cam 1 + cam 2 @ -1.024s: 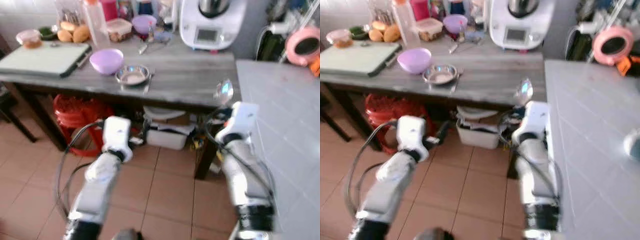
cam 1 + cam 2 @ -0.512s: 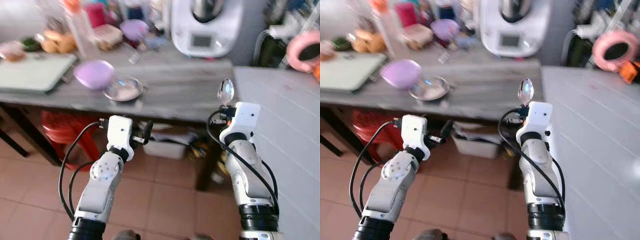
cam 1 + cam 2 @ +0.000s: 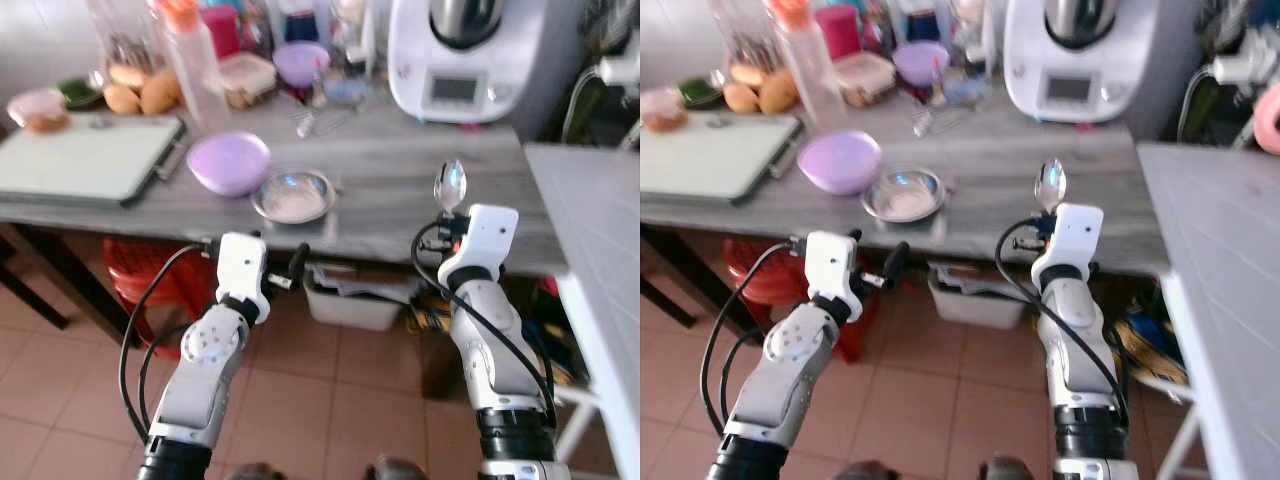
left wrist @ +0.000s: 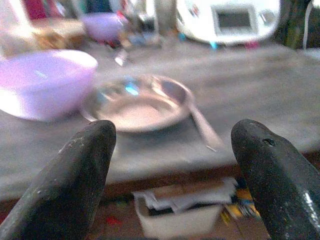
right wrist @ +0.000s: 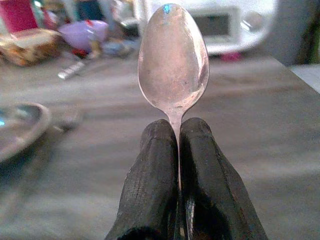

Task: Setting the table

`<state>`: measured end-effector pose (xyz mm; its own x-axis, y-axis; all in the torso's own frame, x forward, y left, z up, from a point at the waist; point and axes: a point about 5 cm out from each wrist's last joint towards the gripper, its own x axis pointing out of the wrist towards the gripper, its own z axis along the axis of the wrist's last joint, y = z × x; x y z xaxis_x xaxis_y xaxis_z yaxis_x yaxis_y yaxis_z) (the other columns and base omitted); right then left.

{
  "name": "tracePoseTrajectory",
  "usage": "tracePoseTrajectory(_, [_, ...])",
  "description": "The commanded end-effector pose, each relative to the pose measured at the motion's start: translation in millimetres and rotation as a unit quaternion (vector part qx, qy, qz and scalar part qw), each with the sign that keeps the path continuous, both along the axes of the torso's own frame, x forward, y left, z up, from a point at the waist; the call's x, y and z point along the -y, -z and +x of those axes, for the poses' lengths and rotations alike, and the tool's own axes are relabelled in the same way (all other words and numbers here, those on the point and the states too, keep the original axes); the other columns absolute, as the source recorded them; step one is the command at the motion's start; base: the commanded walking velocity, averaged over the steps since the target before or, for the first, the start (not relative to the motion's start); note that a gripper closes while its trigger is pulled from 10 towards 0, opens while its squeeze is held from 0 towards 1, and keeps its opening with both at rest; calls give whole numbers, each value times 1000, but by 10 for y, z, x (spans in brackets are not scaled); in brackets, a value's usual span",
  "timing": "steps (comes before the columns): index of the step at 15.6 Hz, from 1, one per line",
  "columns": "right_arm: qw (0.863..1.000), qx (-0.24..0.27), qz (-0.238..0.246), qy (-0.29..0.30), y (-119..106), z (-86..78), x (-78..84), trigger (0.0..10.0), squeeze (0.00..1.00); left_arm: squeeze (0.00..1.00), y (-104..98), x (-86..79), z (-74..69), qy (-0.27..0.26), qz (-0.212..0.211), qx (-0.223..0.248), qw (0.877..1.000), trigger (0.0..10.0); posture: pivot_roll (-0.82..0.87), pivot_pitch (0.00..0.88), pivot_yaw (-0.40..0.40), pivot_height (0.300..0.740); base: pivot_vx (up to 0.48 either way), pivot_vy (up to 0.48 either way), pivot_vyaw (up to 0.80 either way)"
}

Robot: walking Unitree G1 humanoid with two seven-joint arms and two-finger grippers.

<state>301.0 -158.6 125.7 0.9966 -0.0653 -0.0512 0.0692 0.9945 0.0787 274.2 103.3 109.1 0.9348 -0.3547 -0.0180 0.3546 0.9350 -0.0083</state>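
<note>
Silver arms, white wrist housings, black cables, rounded black fingers [image 4: 75, 190].

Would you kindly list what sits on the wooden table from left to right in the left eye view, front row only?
Cutting board → purple bowl → metal dish → spoon held upright in the right gripper, over the table near its edge.

1. A silver spoon [image 5: 173, 62] stands upright, bowl upward, its handle pinched between the two black fingers of the right gripper [image 5: 178, 145], at the near edge of the grey wooden table [image 3: 420, 180].
2. A shallow metal dish [image 3: 292, 195] sits on that table, just beside a lilac bowl [image 3: 228, 163].
3. Another utensil [image 4: 202, 127] lies against the dish's rim, too blurred to name.
</note>
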Motion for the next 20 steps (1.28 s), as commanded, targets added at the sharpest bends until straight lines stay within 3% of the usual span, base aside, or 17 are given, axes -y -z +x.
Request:
tracePoseTrajectory(1, [1000, 15, 6, -14, -74, 29, -110, 10000, 0, 0, -18, -107, 4, -15, 12, 7, 1000, 10000, -30, 0, 33, 740, 412, 0, 0])
tracePoseTrajectory(6, [1000, 7, 9, -9, -40, 22, -109, 10000, 0, 0, -28, -106, -14, -13, 1, 9, 1000, 10000, -31, 0, 32, 740, 49, 0, 0])
tracePoseTrajectory(15, [1000, 4, 8, -13, -44, 49, -128, 10000, 0, 0, -35, -110, -32, -12, -4, 9, 1000, 10000, -24, 0, 24, 740, 0, 0, -602])
tracePoseTrajectory(20, [1000, 4, 4, -8, -37, 50, -108, 10000, 0, 0, -54, -96, -54, 4, -10, 14, 1000, 10000, -25, 0, 28, 740, 122, 0, 0])
